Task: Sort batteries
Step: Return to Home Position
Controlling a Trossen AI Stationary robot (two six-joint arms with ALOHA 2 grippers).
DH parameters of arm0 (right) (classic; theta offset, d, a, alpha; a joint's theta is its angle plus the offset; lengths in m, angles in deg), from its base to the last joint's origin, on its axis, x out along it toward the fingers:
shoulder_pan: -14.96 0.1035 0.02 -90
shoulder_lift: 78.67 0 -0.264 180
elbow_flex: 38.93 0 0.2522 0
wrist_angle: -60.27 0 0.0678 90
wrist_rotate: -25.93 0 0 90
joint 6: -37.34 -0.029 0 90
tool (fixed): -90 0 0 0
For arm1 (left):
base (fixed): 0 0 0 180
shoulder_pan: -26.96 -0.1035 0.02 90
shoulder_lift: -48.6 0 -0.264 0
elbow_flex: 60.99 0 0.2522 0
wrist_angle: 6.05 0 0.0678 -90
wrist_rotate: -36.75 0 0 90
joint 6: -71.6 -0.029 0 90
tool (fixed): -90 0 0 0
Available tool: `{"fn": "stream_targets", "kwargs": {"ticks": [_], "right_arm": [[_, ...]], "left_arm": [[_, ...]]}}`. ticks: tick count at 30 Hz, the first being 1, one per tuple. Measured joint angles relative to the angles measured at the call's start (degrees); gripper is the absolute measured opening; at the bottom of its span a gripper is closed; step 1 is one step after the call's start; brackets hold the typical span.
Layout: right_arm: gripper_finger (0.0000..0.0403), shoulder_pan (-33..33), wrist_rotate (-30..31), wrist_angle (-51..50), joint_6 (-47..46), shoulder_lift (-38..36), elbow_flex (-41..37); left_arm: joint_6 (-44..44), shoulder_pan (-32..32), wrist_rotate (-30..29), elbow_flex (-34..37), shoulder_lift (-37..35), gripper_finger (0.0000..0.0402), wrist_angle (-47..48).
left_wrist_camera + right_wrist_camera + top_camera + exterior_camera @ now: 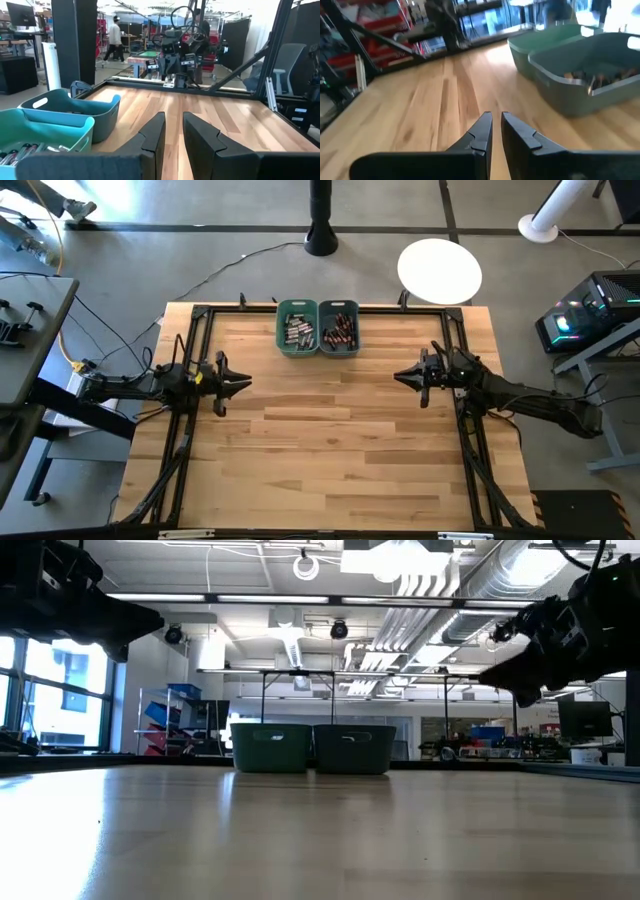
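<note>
Two teal bins stand side by side on the table at the middle of its far edge. The left bin (298, 327) holds silvery-grey batteries (297, 332). The right bin (339, 327) holds dark batteries with red-orange bands (339, 333), which the right wrist view also shows (600, 77). My left gripper (248, 380) (174, 117) hovers by the table's left edge, pointing level toward the right. Its fingers are almost together, with nothing between them. My right gripper (398, 377) (496, 116) hovers by the right edge, facing it and tipped slightly down. It is shut and empty.
The wooden tabletop (330, 430) lies bare between the two arms. A black frame rail (200, 340) runs along the table's sides. Beyond the far edge are a white round disc (440, 268) and a black pole base (320, 238). A person (116, 35) walks in the room behind.
</note>
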Motion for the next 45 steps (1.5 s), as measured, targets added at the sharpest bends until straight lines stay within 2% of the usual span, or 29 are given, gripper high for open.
{"fn": "stream_targets", "kwargs": {"ticks": [7,11,17,26,32,43,45], "right_arm": [[0.0032,0.0,0.0,-6.97,0.0,0.0,-0.02],[0.0032,0.61,0.81,-7.23,-0.02,-0.52,-0.02],[0.0032,7.94,6.15,-8.02,0.0,-6.74,-0.02],[0.0032,17.19,6.21,-7.33,0.02,-21.33,-0.04],[0.0032,19.86,6.13,-4.51,0.01,-21.27,-0.04],[0.0032,19.88,6.0,-5.77,0.17,-20.52,-0.04],[0.0032,19.86,6.49,-5.77,3.42,-20.52,-0.05]], "left_arm": [[-0.02,-0.02,0.0,-0.02,0.0,0.0058,0.04],[-0.02,-0.02,0.0,-0.04,0.0,0.0058,0.11],[-0.02,2.85,-0.39,-0.17,-0.26,0.0058,-2.88],[0.0,4.88,-0.26,-0.11,-0.26,0.0058,-1.83],[0.0,6.22,-0.4,-0.09,-0.26,0.0058,-1.02],[0.0,6.36,-0.44,-0.06,-0.26,0.0058,-0.74],[0.01,6.33,-0.44,-0.06,-0.26,0.0058,-0.76]]}}
